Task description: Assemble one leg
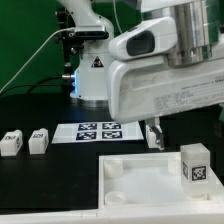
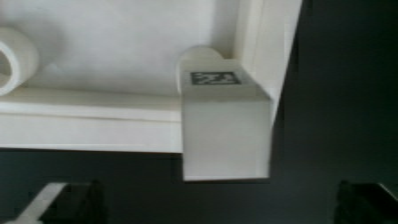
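A white square leg (image 1: 196,163) with a black-and-white tag stands upright at a corner of the large white panel (image 1: 135,178), on the exterior view's right. In the wrist view this leg (image 2: 228,125) rises from the panel's corner (image 2: 107,110), its tag on the far end. My gripper (image 1: 152,135) hangs over that leg. It is open and empty. In the wrist view its dark fingertips (image 2: 63,200) stand wide apart, and the gripper (image 2: 217,205) does not touch the leg.
Two more tagged legs (image 1: 11,142) (image 1: 38,140) lie on the black table at the exterior view's left. The marker board (image 1: 100,131) lies behind the panel. A round socket (image 2: 15,55) shows in the panel. The arm's base stands at the back.
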Motion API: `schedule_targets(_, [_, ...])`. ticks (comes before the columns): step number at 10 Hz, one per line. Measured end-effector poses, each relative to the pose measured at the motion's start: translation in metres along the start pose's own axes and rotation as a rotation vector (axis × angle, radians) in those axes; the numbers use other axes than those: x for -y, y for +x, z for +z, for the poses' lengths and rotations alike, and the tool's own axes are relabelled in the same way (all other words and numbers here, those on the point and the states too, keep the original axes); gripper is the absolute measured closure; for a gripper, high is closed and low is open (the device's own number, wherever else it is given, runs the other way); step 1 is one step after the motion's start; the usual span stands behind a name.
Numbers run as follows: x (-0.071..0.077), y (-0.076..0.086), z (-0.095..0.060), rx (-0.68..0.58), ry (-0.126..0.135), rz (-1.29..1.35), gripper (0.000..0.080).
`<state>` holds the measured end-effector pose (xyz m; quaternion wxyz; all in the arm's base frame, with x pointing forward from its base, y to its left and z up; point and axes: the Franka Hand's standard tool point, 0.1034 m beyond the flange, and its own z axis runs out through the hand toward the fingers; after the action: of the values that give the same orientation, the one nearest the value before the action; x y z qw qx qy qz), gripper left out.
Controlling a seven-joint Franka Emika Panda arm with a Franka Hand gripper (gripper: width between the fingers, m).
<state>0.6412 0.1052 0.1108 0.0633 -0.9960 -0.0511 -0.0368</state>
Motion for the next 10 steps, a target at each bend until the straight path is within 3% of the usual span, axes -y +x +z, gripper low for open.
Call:
schedule_targets(1, [-0.005,-0.001,0.009,0.007,0.000,0.008,0.0150])
schedule_targets(3, [0.007,-0.009,0.026,-0.005,-0.002,0.025,0.0150])
schedule_targets(7, [0.019,-0.016,0.033,0.009,-0.001,0.018,0.0150])
schedule_targets(9, [0.018,-0.016,0.033,0.009,-0.001,0.018,0.0394])
schedule_targets(10, [0.017,-0.016,0.032,0.009,-0.002,0.019,0.0394])
